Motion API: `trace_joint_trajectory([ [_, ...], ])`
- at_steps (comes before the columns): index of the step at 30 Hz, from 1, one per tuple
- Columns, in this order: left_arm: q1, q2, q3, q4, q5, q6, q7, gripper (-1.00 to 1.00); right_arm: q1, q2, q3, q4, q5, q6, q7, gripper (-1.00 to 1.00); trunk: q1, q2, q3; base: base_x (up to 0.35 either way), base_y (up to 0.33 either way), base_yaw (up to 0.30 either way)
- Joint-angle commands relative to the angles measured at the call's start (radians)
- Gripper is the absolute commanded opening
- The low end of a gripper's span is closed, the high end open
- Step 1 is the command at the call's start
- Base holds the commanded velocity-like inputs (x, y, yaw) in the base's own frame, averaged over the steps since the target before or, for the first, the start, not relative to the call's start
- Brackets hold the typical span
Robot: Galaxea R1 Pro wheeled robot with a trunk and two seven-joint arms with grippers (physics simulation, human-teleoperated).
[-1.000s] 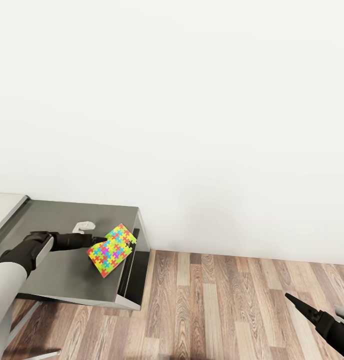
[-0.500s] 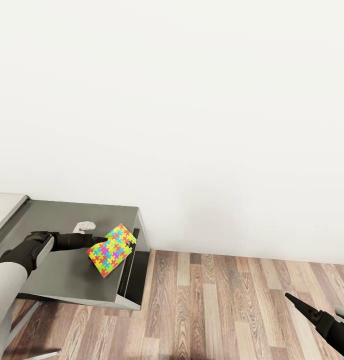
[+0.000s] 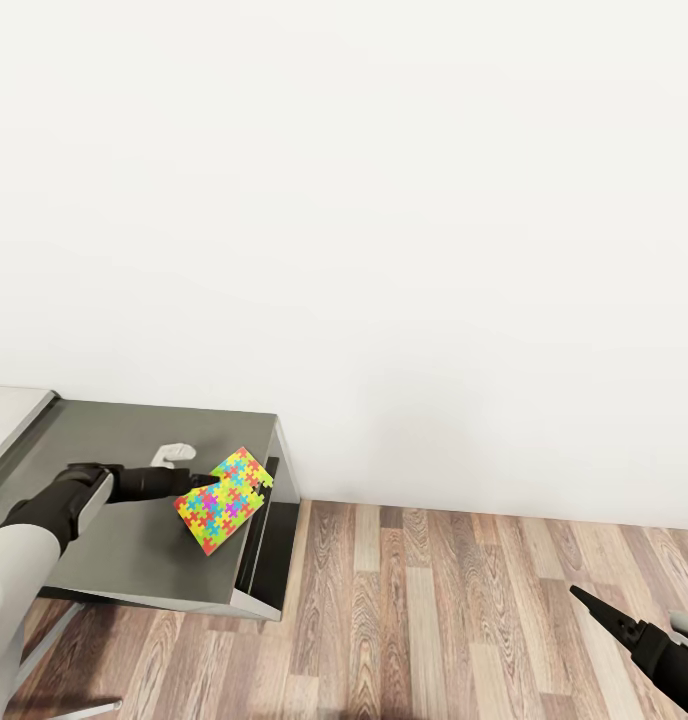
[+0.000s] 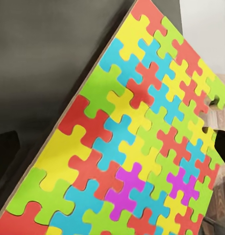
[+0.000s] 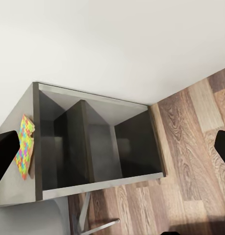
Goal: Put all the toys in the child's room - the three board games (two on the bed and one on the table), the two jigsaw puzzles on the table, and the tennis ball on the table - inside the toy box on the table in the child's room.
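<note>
One jigsaw puzzle (image 3: 224, 500), a thin slab of yellow, red, green and blue pieces, lies at an angle near the right end of the table's dark grey part (image 3: 134, 550). My left gripper (image 3: 197, 484) reaches along the tabletop to the puzzle's left edge. In the left wrist view the jigsaw puzzle (image 4: 137, 147) is very close, with one dark fingertip (image 4: 5, 149) on each side of it, wide apart. The right wrist view catches the jigsaw puzzle (image 5: 25, 146) by the table edge. My right gripper (image 3: 599, 612) hangs low over the floor, fingers apart.
The table's end has open dark shelf compartments (image 5: 97, 147) facing the wood-plank floor (image 3: 464, 620). A plain white wall (image 3: 384, 200) stands behind. A strip of the light grey tabletop (image 3: 9, 415) shows at the far left.
My left arm has shifted slightly toward the puzzle. The puzzle and the right arm have stayed where they were.
</note>
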Motion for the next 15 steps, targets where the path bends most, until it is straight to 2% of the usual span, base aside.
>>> trace_joint_trajectory([
  [1, -0.001, 0.001, -0.008, -0.001, 0.01, 0.007, 0.001, 1.0, 0.0, 0.0, -0.001, -0.001, -0.004, 0.006, 0.001, 1.0, 0.001, -0.002, -0.002, 0.0, 0.0, 0.0],
  [15, -0.001, -0.001, -0.006, 0.029, 0.009, 0.004, 0.001, 1.0, 0.0, 0.0, -0.001, -0.001, -0.002, 0.006, 0.009, 1.0, 0.001, -0.002, -0.016, 0.0, 0.0, 0.0],
])
